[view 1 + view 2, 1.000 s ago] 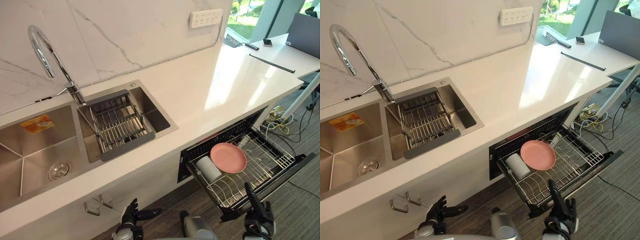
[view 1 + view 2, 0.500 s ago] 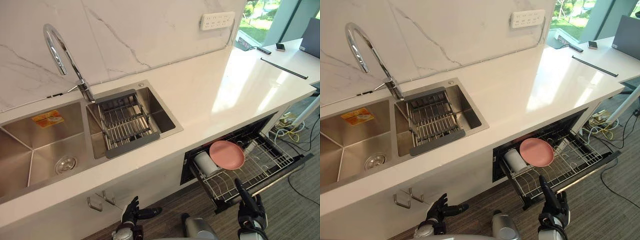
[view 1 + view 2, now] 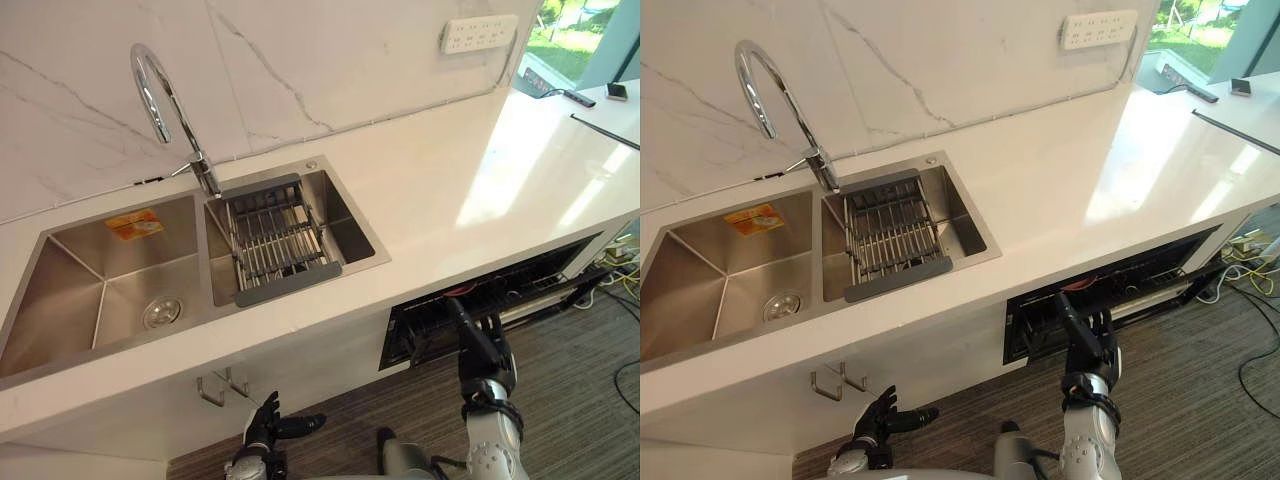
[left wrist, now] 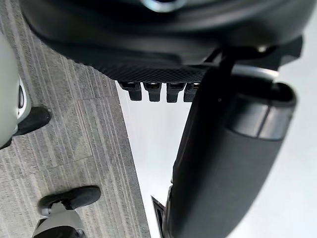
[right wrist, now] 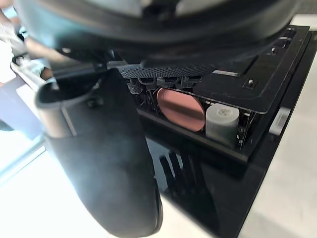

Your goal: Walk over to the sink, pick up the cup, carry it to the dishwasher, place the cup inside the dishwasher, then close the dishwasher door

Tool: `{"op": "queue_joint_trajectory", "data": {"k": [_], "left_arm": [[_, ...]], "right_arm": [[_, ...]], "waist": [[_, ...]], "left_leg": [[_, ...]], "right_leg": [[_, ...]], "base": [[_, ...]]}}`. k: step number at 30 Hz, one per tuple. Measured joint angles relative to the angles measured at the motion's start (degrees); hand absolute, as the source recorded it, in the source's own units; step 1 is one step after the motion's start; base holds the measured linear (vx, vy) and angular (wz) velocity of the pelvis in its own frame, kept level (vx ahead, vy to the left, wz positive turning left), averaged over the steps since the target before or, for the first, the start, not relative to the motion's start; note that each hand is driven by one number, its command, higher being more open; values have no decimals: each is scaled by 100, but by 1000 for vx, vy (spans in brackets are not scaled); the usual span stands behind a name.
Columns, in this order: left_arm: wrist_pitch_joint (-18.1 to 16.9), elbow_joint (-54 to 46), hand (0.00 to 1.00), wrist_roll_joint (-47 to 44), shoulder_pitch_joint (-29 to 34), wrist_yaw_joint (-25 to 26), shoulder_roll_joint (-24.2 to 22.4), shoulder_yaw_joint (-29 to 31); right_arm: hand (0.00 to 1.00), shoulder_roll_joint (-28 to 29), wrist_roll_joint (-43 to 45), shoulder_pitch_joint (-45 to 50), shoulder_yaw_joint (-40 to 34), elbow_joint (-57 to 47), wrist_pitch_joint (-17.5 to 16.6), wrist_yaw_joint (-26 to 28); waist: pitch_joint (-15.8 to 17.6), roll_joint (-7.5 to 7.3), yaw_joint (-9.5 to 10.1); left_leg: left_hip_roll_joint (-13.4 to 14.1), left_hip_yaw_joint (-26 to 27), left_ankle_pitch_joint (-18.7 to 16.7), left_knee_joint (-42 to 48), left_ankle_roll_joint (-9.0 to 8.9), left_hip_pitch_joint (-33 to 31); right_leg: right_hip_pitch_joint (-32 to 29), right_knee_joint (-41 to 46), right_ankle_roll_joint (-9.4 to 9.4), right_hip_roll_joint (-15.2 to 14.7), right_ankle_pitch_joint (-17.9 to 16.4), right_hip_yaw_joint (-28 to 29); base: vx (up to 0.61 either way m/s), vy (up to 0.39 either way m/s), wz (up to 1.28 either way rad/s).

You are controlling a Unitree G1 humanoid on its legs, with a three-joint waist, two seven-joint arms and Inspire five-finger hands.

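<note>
While door (image 5: 198,193) is ajar, cup (image 5: 222,121) is seen racked inside dishwasher (image 3: 540,290) beside plate (image 5: 181,109). Right hand (image 3: 482,348) is held at door, fingers straight; left hand (image 3: 268,428) is hung low, fingers relaxed. Push best kept square and steady until latched.

The pale, cylindrical cup (image 5: 222,121) lies on its side inside the dishwasher (image 3: 530,285), which sits under the table at 4 o'clock. Its dark door (image 5: 208,188) stands ajar, nearly closed. The steel sink (image 3: 90,290) sits at 9 o'clock.
</note>
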Motion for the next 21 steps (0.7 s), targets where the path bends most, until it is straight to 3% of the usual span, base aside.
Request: {"op": "queue_joint_trajectory", "data": {"k": [6,11,21], "left_arm": [[-16,83,100,0,-1,-60,8,41],[-15,107,100,106,-1,-109,66,61],[-11,257,100,224,-23,-128,162,13]], "right_arm": [[100,-788,-161,-691,135,685,-37,262],[100,-1150,-337,-896,152,1091,-66,711],[100,-1340,-877,-1085,659,1261,-26,806]], "waist": [[2,133,-15],[20,270,-53],[59,355,-66]], "left_leg": [[-94,-173,252,-271,11,-245],[-19,-539,463,-412,-171,-441],[361,-1123,600,-562,-394,-592]], "right_leg": [[-174,-227,-1,-92,168,-139],[-164,-490,-122,-103,257,-482],[142,-1285,-202,377,398,-698]], "base": [[-15,-6,13],[-43,-78,32],[-25,-103,7]]}}
